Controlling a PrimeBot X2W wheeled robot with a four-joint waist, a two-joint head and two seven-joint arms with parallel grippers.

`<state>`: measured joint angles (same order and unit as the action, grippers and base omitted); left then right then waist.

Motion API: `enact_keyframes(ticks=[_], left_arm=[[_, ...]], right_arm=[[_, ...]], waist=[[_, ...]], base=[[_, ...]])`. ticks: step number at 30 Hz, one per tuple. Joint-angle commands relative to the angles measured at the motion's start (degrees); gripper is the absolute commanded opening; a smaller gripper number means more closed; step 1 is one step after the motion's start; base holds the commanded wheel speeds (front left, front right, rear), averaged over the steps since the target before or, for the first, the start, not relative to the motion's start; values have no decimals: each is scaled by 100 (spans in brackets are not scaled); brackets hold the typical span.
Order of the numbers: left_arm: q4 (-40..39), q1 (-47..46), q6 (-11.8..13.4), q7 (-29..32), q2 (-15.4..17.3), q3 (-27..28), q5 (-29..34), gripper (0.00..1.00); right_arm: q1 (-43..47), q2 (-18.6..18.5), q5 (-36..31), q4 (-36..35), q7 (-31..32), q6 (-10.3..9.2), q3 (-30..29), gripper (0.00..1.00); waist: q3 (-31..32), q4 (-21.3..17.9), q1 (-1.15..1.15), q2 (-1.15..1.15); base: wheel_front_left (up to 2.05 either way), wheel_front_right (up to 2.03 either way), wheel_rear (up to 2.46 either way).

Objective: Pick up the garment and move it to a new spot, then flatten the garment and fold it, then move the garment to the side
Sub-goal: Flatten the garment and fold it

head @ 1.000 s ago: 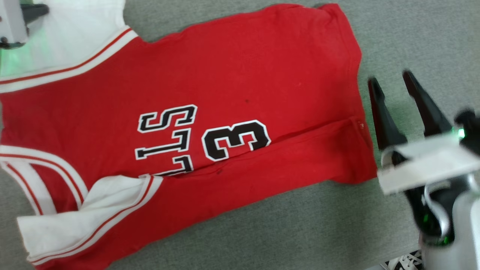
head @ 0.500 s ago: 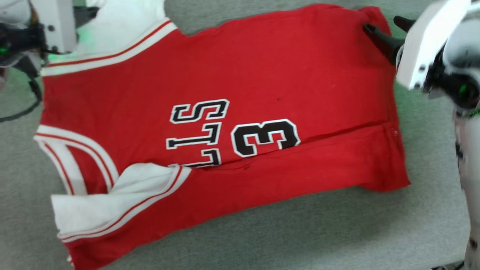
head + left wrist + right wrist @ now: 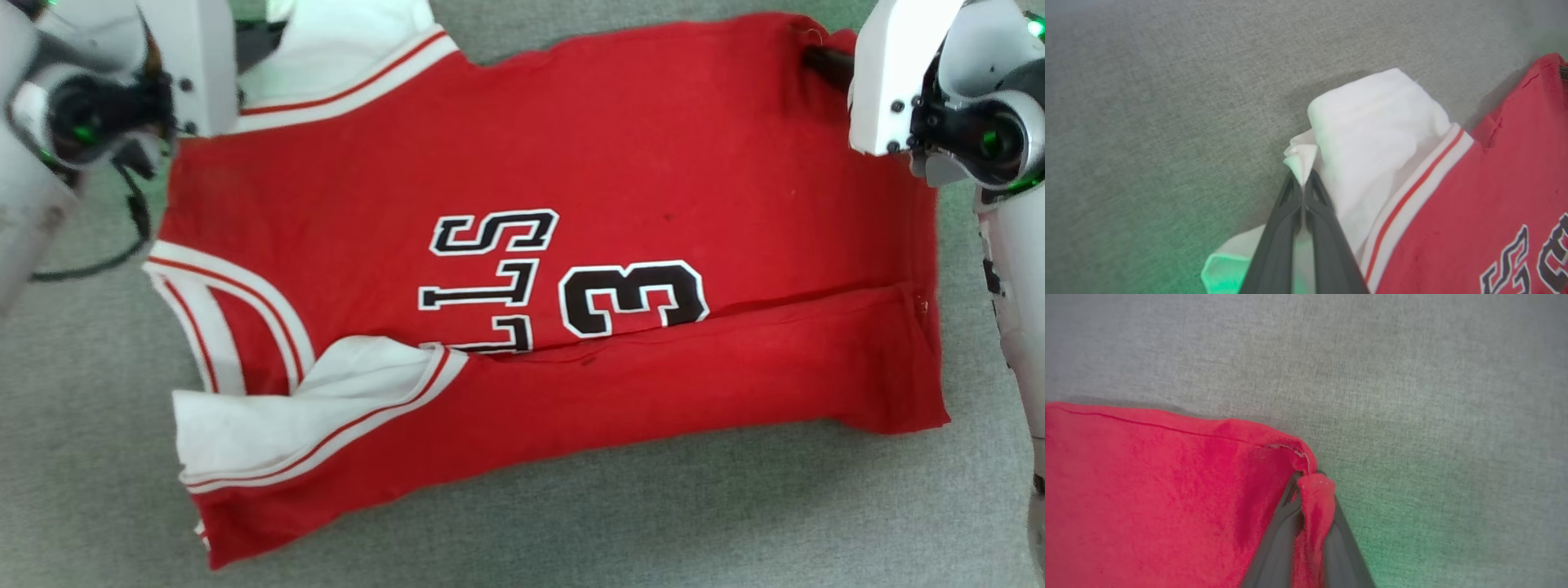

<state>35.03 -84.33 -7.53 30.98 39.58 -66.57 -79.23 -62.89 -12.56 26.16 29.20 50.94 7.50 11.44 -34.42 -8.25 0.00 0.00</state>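
The red jersey (image 3: 571, 155) lies spread on the grey bench (image 3: 571, 539). The left tool (image 3: 1303, 183) pinches only a white sleeve tip (image 3: 1300, 157), and the right tool (image 3: 1311, 479) pinches a bunched hem corner (image 3: 1286, 451). Either shallow bite could slip under tension, dropping that side and skewing the fold.

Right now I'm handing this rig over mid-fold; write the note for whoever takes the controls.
Left gripper: shut on the garment at its far white sleeve.
Right gripper: shut on the garment's far hem corner.
Garment: spread on the grey surface, both grips along its far edge.
Done: spread out, near long edge folded over the lettering.
To do: fold the far edge in, finish folding, move it aside.
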Motion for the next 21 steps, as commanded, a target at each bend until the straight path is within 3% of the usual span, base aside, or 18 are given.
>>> enact_keyframes(ticks=[1, 11, 21], left_arm=[[-19, 140, 10, -7, -28, -43, -26, 0], [-1310, 598, 9, -1397, 219, 14, -451, 0], [-3225, 1629, 9, -2510, 1255, -114, -714, 0]], right_arm=[[95, -30, 11, 40, -35, -2, 22, 0], [915, -839, 589, -716, -1119, -3, 443, 0], [2326, -1731, 1311, -1813, -1173, -3, 776, 0]], waist=[[90, 77, 0, 0], [888, 580, 0, 0], [1559, 899, 0, 0]], base=[[0, 0, 0], [0, 0, 0], [0, 0, 0]])
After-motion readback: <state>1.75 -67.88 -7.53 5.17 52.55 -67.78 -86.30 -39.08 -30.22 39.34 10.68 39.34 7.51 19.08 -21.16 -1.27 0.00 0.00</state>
